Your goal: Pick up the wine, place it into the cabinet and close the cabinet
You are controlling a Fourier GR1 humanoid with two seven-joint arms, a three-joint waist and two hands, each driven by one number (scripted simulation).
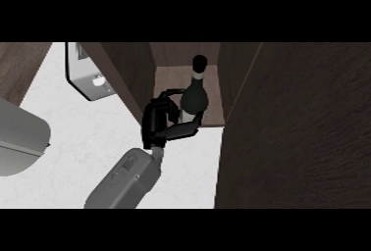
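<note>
A dark wine bottle (194, 95) stands upright at the front edge of the open cabinet's shelf (174, 72), its neck pointing toward the back. My right hand (158, 121) is beside it on the left. The fingers curl round the bottle's lower body from the side. The cabinet is dark wood, and its open door (297, 127) fills the right side of the view. A dark side panel (123, 78) borders the opening on the left. Only a grey forearm (18, 137) shows at the left edge; no left hand is visible.
The white counter (80, 147) runs beneath the arm and in front of the cabinet. A grey-and-white appliance (88, 73) sits at the back left, close to the cabinet's side panel. A strip of wood (18, 63) shows in the upper left corner.
</note>
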